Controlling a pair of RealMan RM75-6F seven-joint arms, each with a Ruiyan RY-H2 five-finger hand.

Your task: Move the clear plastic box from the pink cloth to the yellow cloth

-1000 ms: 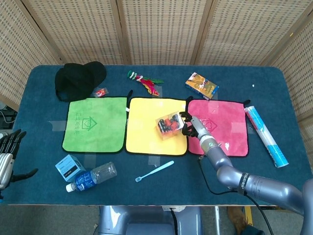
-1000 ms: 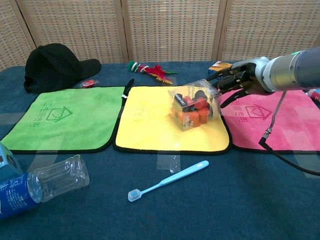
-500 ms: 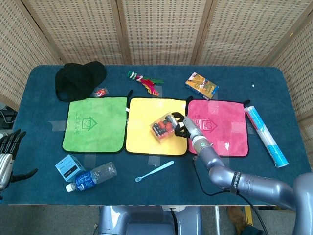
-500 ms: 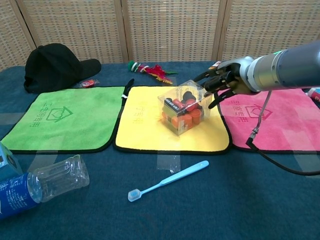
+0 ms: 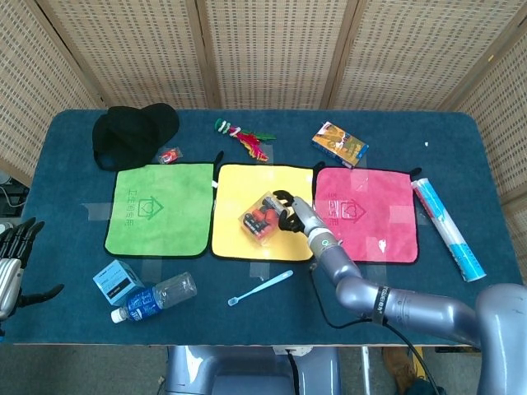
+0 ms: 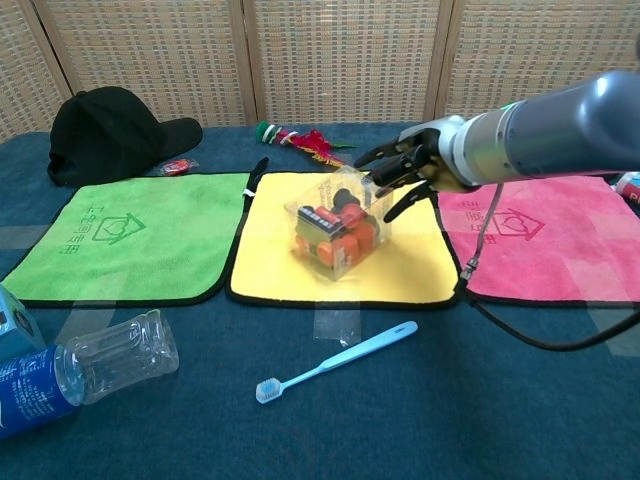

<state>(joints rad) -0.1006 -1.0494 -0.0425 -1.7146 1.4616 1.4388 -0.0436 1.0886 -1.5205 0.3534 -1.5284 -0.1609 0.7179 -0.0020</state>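
Chest view showed the right hand [image 6: 405,170] holding the clear box [image 6: 335,233] over the yellow cloth [image 6: 272,240]; the pink cloth [image 6: 555,245] lay beside; the left hand [image 5: 12,259] held nothing, fingers apart.

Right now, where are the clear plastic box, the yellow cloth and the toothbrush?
clear plastic box [image 6: 333,232]: chest view, front face.
yellow cloth [image 6: 275,235]: chest view, bare left part.
toothbrush [image 6: 340,360]: chest view, mid handle.
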